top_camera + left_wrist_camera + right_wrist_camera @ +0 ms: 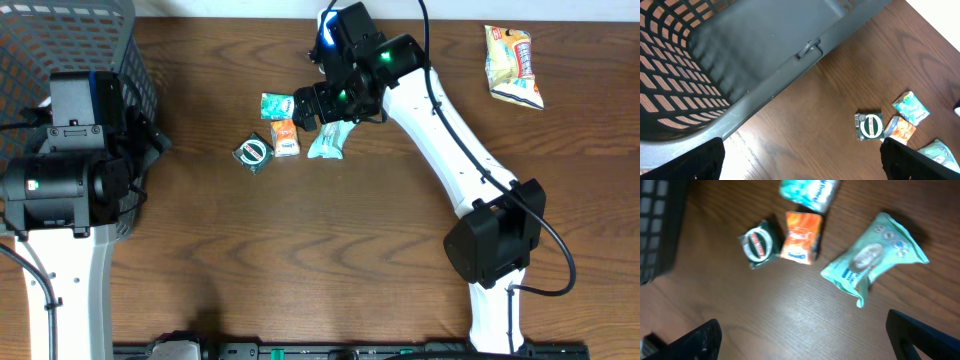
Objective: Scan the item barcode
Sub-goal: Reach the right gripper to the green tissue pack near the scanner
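From above, nothing has been picked up, so the scan looks not yet begun, and a white scanner shows partly behind the right hand at the top. The right hand (312, 108) hangs above centre over a cluster of small packets: a pale green pouch (327, 142), likely the item to scan, an orange sachet (285, 137), a teal packet (277, 105) and a dark packet with a round label (252, 151). A crinkled yellow snack bag (513, 65) lies apart at the upper right on the wood-grain bench (400, 240). In the left wrist view, the left hand (800, 147) is spread wide and empty beside a grey plastic lattice basket (740, 75) at the upper left. In the right wrist view, the right hand (802, 325) is likewise spread, and the soft, puffy pouch (872, 257) lies right of centre, apart from both fingers.
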